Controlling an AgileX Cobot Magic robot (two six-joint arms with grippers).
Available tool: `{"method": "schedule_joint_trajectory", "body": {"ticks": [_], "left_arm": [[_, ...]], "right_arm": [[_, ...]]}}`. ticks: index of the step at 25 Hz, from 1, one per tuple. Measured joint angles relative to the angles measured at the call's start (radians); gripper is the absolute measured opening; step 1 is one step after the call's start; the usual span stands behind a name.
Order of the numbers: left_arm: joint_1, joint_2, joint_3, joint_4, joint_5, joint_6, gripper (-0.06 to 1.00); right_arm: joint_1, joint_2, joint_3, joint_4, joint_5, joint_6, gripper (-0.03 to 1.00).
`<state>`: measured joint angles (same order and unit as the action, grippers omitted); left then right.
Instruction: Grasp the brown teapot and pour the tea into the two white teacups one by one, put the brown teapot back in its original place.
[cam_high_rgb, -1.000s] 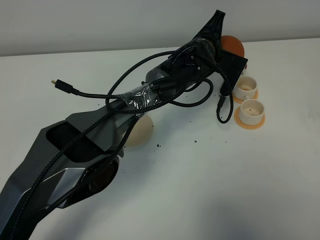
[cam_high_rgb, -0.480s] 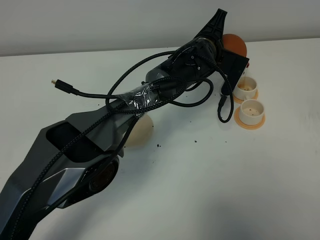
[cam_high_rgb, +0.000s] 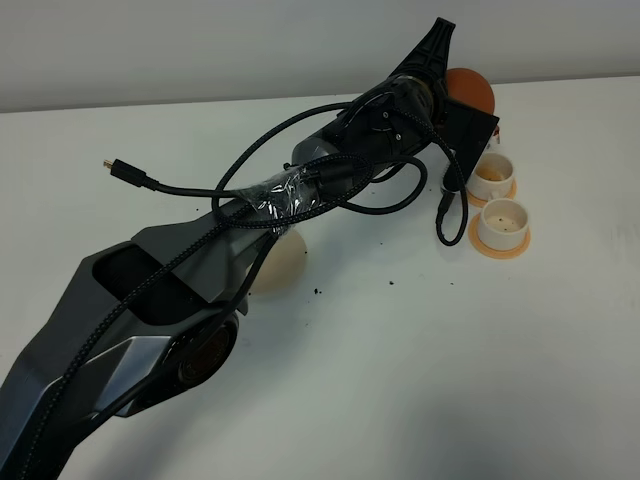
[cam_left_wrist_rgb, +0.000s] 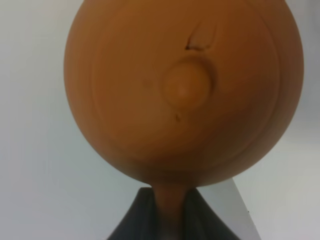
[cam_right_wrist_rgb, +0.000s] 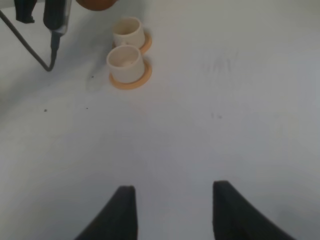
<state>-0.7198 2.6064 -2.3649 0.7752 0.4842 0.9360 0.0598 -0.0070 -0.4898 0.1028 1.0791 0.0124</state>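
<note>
The brown teapot (cam_high_rgb: 470, 90) hangs in the air at the far right of the table, just behind the two white teacups (cam_high_rgb: 491, 174) (cam_high_rgb: 503, 221). My left gripper (cam_left_wrist_rgb: 170, 202) is shut on its handle, and the lid with its knob (cam_left_wrist_rgb: 188, 88) fills the left wrist view. Each teacup (cam_right_wrist_rgb: 129, 32) (cam_right_wrist_rgb: 125, 60) stands on an orange saucer (cam_high_rgb: 499, 244). The cream coaster (cam_high_rgb: 280, 262) lies mid-table, partly hidden under my left arm. My right gripper (cam_right_wrist_rgb: 175, 202) is open over bare table, well short of the cups.
My long left arm (cam_high_rgb: 230, 240) with its loose black cables (cam_high_rgb: 445, 210) stretches diagonally across the table. Small dark specks (cam_high_rgb: 318, 292) dot the white surface near the coaster. The back wall runs just behind the teapot.
The left gripper and the teapot have edged very slightly to the right above the far cup. Tea has started to run into the far cup. Nothing else has moved.
</note>
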Motion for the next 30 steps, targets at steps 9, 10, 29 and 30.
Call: {"method": "schedule_joint_trajectory", "body": {"ticks": [9,10,29,30], "left_arm": [[-0.001,0.0,0.0,0.0,0.0,0.073,0.12],[-0.001,0.0,0.0,0.0,0.0,0.082,0.12],[-0.007,0.0,0.0,0.001,-0.005,0.153,0.12],[-0.007,0.0,0.0,0.001,-0.008,0.153,0.12]], "right_arm": [[0.0,0.0,0.0,0.0,0.0,0.0,0.37],[0.0,0.0,0.0,0.0,0.0,0.0,0.37],[0.0,0.0,0.0,0.0,0.0,0.0,0.37],[0.0,0.0,0.0,0.0,0.0,0.0,0.37]]}}
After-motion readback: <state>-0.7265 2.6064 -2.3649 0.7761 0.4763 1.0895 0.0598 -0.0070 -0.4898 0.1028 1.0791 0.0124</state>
